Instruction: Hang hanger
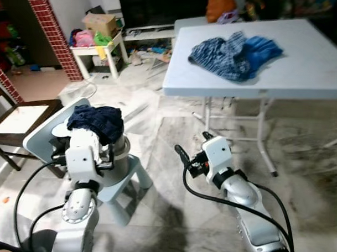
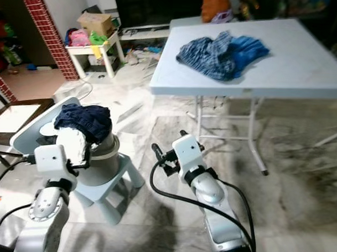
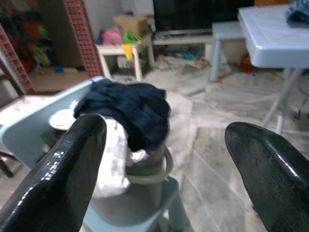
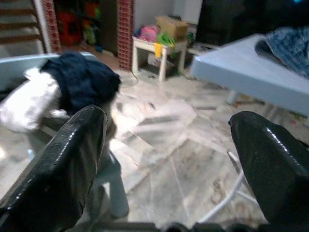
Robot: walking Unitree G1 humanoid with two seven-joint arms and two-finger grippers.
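Left gripper [image 3: 164, 159] is standing wide open, holding nothing, facing a grey bucket [image 3: 149, 169] on a pale blue chair [image 1: 125, 174]. The bucket is carrying a dark navy garment [image 1: 96, 122] over white cloth [image 3: 113, 150]. Right gripper [image 4: 169, 159] is likewise gaping and empty, hovering above marble floor [image 1: 171, 214]. Head views are showing a folding table [image 1: 303, 64] bearing blue checked clothes [image 1: 232, 53]. A hanger cannot be made out. No legible writing is showing on the cardboard box [image 1: 100, 23].

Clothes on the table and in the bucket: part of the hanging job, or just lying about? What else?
Job, likely: blue clothes on table; dark clothes in bucket; left hand, right hand, both open.
Lying about: cardboard box, small white table.
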